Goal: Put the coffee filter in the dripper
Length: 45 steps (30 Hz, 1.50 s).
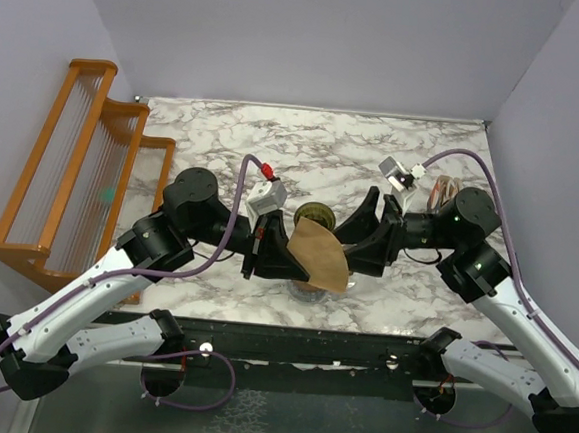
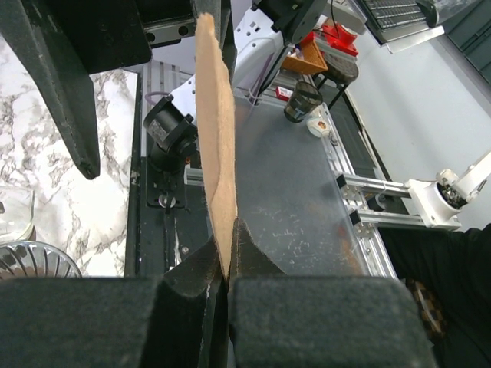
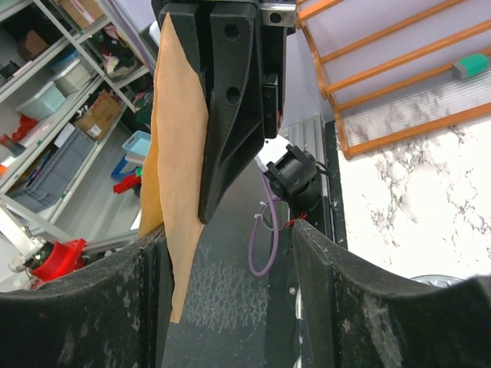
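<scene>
Now the left gripper (image 2: 228, 264) is clenched on one edge of a flat tan paper piece (image 2: 217, 153) above the marble table (image 1: 225, 141). The right gripper (image 3: 230, 234) stands released, fingers astride the paper, while the dripper (image 1: 315, 216) sits on the table between both grippers, partly hidden by the paper

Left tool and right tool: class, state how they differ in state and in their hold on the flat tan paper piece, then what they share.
The left tool is shut; the right tool stands open. The left tool pinches the flat tan paper piece at its edge; the right tool has that paper between its spread fingers without clamping it. Both are black, two-fingered, and face each other.
</scene>
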### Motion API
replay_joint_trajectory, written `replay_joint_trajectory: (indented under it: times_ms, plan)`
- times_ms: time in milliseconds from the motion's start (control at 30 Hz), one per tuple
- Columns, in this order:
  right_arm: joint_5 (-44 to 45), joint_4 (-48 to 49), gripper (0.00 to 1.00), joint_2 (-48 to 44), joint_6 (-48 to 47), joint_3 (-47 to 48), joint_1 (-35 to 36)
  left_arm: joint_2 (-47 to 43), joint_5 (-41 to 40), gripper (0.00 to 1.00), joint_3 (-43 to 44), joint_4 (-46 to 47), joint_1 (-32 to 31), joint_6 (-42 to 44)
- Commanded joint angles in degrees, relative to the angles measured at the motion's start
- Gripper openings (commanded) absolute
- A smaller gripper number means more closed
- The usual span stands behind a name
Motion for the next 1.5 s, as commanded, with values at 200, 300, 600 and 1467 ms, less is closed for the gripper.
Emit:
replay_joint_trajectory:
  times_ms: [200,300,600,1467]
  plan:
    - [-0.1,1.2,0.53,1.4,-0.4,2.9,1.2,1.5,-4.9,0.0,1.4,-4.9,-0.1,2.7]
    - [-0.2,1.2,0.45,2.1,-0.4,2.9,1.5,1.5,-6.5,0.0,1.6,-5.0,-0.1,2.9]
    - [1.3,-0.9,0.01,1.6,-2.5,2.9,2.3,1.9,-10.7,0.0,1.4,-6.0,-0.1,2.8]
    - [51.3,-35.4,0.01,12.9,-18.6,19.8,7.4,1.0,-53.9,0.99,9.5,-24.8,-0.1,-0.3]
